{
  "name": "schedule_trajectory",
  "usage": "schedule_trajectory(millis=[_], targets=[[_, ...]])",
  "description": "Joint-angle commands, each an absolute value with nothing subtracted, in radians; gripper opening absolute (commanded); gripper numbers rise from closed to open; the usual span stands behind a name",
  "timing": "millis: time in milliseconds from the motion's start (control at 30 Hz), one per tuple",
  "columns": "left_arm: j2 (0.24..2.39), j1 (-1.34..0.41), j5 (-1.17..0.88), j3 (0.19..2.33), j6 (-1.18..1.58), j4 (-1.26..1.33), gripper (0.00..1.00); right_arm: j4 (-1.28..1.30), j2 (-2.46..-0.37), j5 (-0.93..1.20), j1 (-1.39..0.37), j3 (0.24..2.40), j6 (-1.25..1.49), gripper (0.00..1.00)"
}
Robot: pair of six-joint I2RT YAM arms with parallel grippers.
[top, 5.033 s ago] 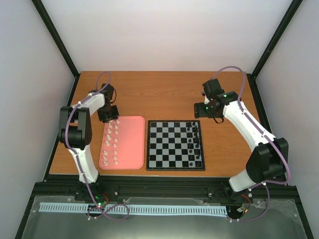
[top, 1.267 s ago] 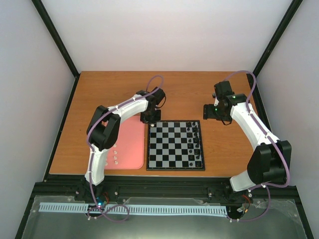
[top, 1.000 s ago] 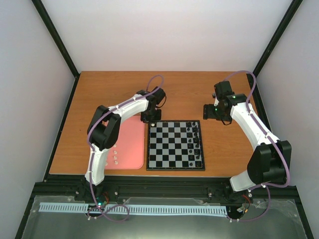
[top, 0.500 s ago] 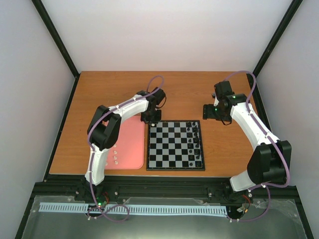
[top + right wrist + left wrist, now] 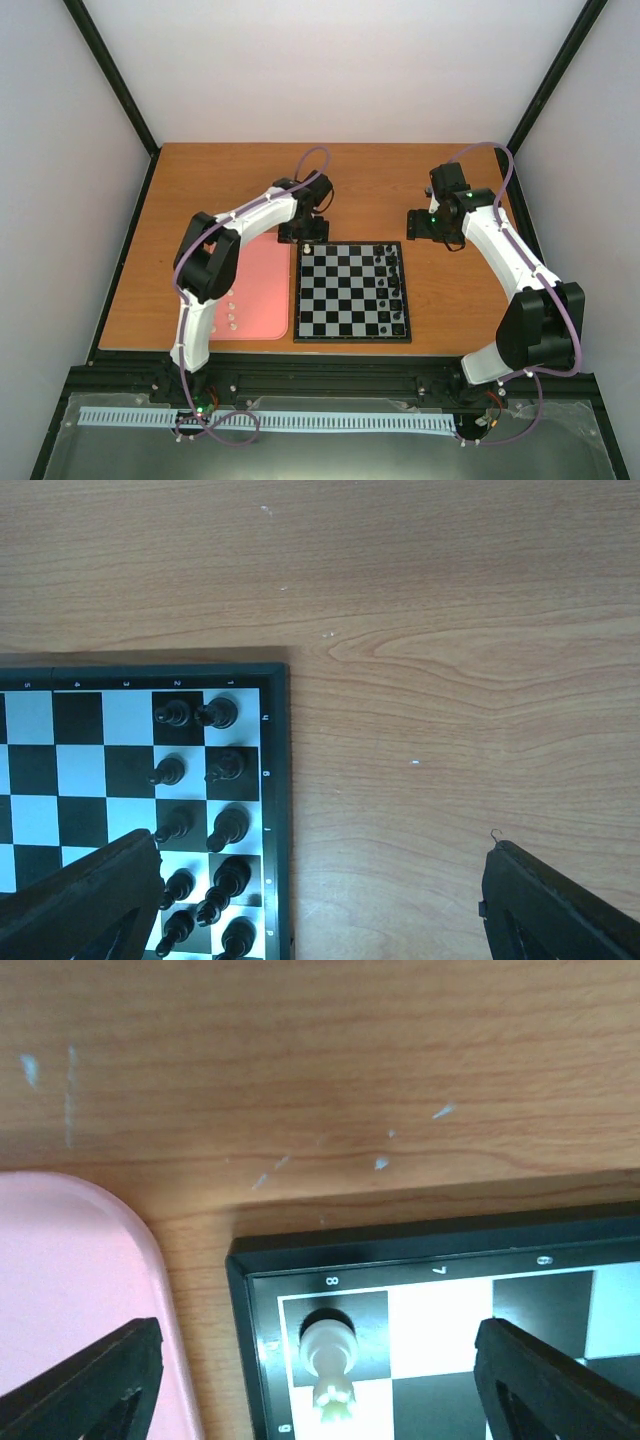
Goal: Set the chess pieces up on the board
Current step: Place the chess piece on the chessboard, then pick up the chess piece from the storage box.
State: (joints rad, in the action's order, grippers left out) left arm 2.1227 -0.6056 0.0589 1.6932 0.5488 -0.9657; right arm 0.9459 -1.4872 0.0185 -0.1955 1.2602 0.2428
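– Left gripper (image 5: pixel 302 233) let go yet?
– Yes, jaws wide, not yet backed off. White piece (image 5: pixel 328 1360) stood free on the board (image 5: pixel 420 1245) corner square, beside the tray (image 5: pixel 70 1290). One placed.

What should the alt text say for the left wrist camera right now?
A white chess piece sits at the corner of the board, untouched between the tips of the wide-open left pincer. A pink tray lies beside the board on the wooden table.

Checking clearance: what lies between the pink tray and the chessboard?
Just a bare strip of wooden table, shown in the left wrist view.
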Motion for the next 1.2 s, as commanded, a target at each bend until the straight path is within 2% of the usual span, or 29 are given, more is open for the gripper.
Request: schedule_trajectory(millis=[0, 167, 433, 600, 867, 1033, 1167], targets=[[2.029, -0.612, 0.134, 1.777, 0.533, -1.018, 0.91, 0.942, -1.475, 0.028, -0.185, 1.255, 0.234, 1.00], [1.908, -0.538, 0.166, 1.686, 0.537, -1.037, 0.94, 0.938, -1.475, 0.041, -0.184, 1.252, 0.236, 1.00], [1.687, -0.329, 0.220, 1.406, 0.512, -1.044, 0.92, 0.921, -1.478, 0.073, -0.185, 1.235, 0.245, 1.00], [1.629, -0.208, 0.207, 1.285, 0.506, -1.001, 0.90, 0.921, -1.478, 0.083, -0.184, 1.233, 0.243, 1.00], [1.680, -0.128, 0.180, 1.273, 0.490, -0.942, 0.76, 0.933, -1.478, 0.084, -0.185, 1.241, 0.233, 1.00], [1.706, -0.121, 0.136, 1.333, 0.465, -0.935, 0.62, 0.936, -1.467, 0.077, -0.185, 1.235, 0.235, 1.00], [1.747, -0.137, 0.141, 1.396, 0.423, -0.960, 0.62, 0.933, -1.469, 0.079, -0.184, 1.233, 0.242, 1.00]])
